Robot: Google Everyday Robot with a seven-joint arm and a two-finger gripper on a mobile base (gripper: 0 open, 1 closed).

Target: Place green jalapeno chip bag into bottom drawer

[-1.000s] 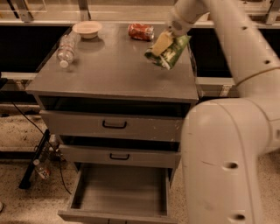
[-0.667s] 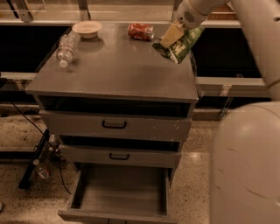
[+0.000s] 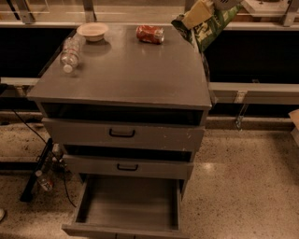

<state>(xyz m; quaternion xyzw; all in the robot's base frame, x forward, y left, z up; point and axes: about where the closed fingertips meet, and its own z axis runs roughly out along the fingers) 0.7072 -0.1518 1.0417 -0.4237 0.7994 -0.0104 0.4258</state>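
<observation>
The claw (image 3: 223, 3) sits at the top edge of the view, right of centre, mostly cut off by the frame. It is clamped on the upper end of the bag (image 3: 208, 25). The bag hangs tilted in the air over the right rear corner of the bench (image 3: 126, 70), clear of its top, with its green side facing down and right.

The bottom drawer (image 3: 128, 205) is pulled well out at the foot of the bench, its flat grey floor bare. Above it are the middle drawer (image 3: 127, 166) and top drawer (image 3: 122, 134), each with a black handle and a dark gap over it.

On the bench top, a red can (image 3: 150, 34) lies on its side near the rear edge, a bowl (image 3: 92, 31) stands at the rear left, and a clear bottle (image 3: 71, 52) lies just in front of the bowl.
</observation>
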